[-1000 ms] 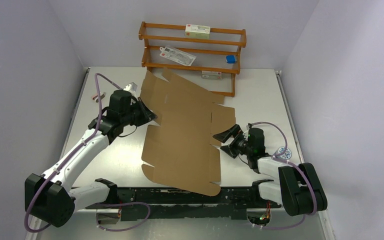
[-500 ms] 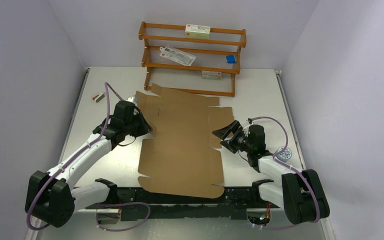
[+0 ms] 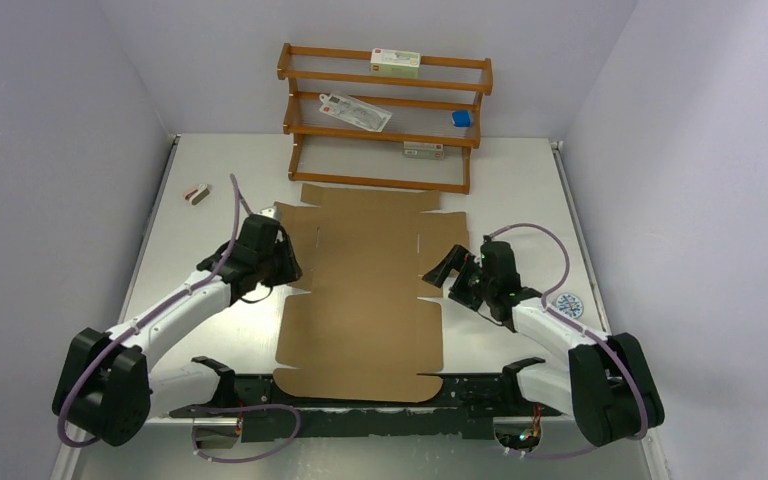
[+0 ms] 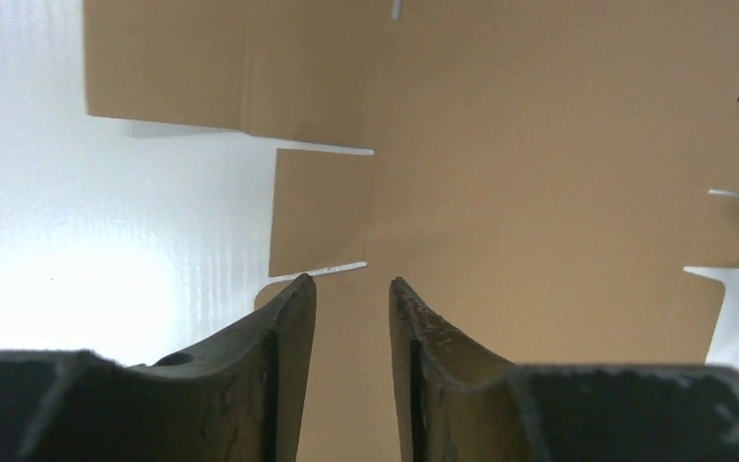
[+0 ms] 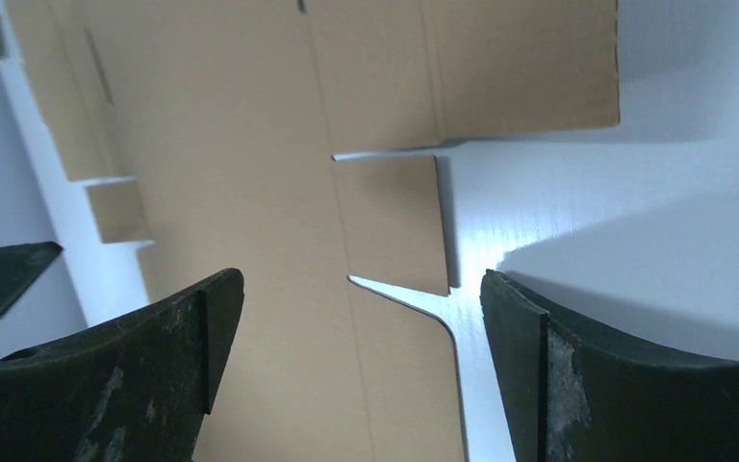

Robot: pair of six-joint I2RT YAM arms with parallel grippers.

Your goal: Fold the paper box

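1. Closest to the arms and furthest from the wooden rack [image 3: 385, 120], the paper box [image 3: 365, 290] has its near edge at the counter's [image 3: 520, 190] front. It's flat and unfolded, so I'd say folding hasn't started.
2. Left tool [image 4: 351, 284] has just let go! The jaws are parted a little with nothing between them, over the sheet's left-edge notch, forward of the rack's left end.
3. Right tool [image 5: 361, 279] gapes wide and empty over the right-edge tab, forward of the rack's right end.
4. A second ago the sheet sat skewed, pinched at its left side. Now it's swung square, and I'd call it ready for a first flap.
5. The far edge lies just in front of the rack's bottom rail; I can't tell whether they touch.
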